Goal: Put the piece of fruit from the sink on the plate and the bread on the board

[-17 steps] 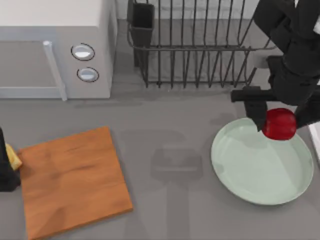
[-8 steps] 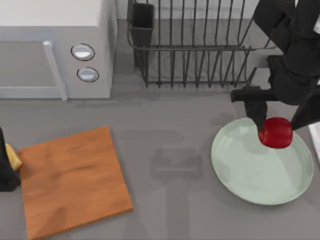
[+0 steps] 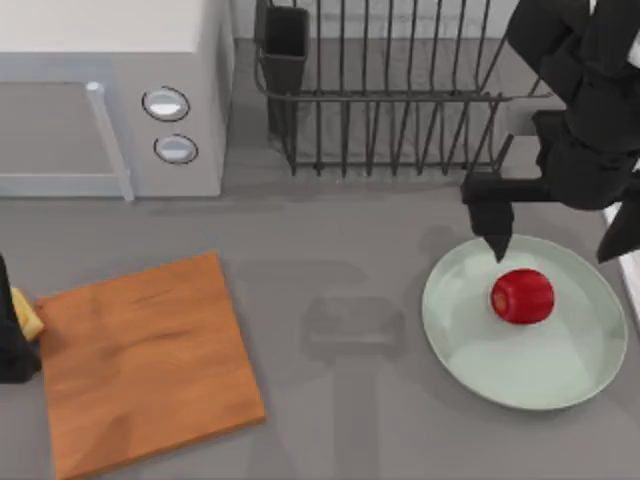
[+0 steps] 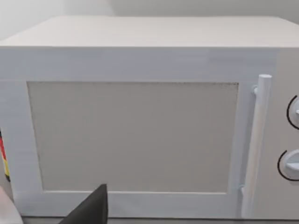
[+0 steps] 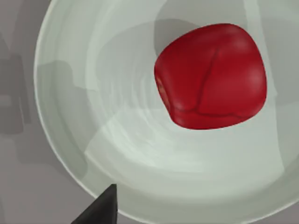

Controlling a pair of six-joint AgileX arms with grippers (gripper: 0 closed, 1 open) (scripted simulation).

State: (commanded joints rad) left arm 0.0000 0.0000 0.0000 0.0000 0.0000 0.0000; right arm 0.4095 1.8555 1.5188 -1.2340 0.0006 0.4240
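Resting on the plate [image 3: 470,350], the piece of fruit [image 3: 522,296] lies free — right gripper [image 3: 555,245] spread wide above.

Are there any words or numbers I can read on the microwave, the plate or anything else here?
None: there is no writing to read anywhere.
The microwave has two round knobs with no numbers on them that can be made out.
The plate, the red fruit on it, the wooden board and the dish rack are plain.
A red, yellow and black strip beside the microwave is too cut off to read.
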